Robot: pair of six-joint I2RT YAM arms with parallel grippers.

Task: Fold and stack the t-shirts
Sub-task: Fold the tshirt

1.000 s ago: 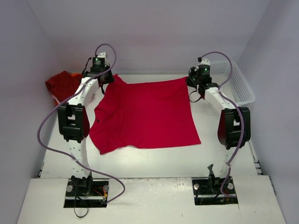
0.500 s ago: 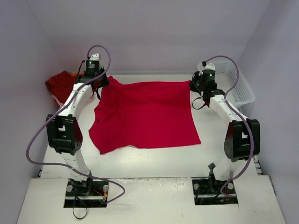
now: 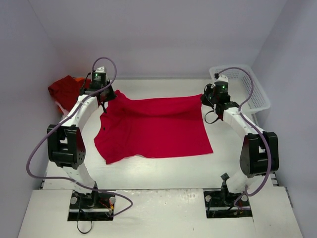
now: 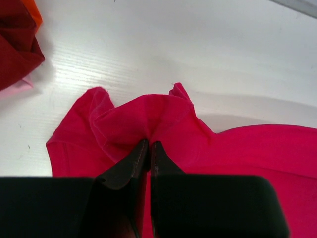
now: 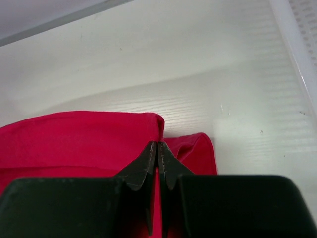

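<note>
Your left gripper (image 4: 149, 144) is pinched tight on a gathered tuck of cloth at the far left corner of the red t-shirt (image 3: 153, 129). The fabric puckers up into the closed jaws. Your right gripper (image 5: 157, 145) is closed the same way on the far right corner, with a small fold of hem caught between the tips and a flap curling out beside it.

From those two pinches the far edge sags in a shallow curve between the arms. The rest of the t-shirt lies spread on the desk (image 3: 163, 171), with its near edge toward the arm bases.

Expect the cloth to be light, limp and stretchy. It should drape and slide, not hold a line, so whatever hangs between your grips will likely droop and drag. It is not fragile, but a thin pinch could slip if you pull hard. Corners, hems and seams look like the surest holds, since the layers are doubled there.

A darker red bundle (image 3: 64, 88) sits at the far left of the desk, well apart from the spread shirt, with a scrap of orange (image 4: 32, 11) beside it. A white mesh basket (image 3: 255, 96) stands at the far right.

No brand, label or print can be read on the cloth, the arms or the basket. A small dark speck near the shirt's left edge is too small to identify.
</note>
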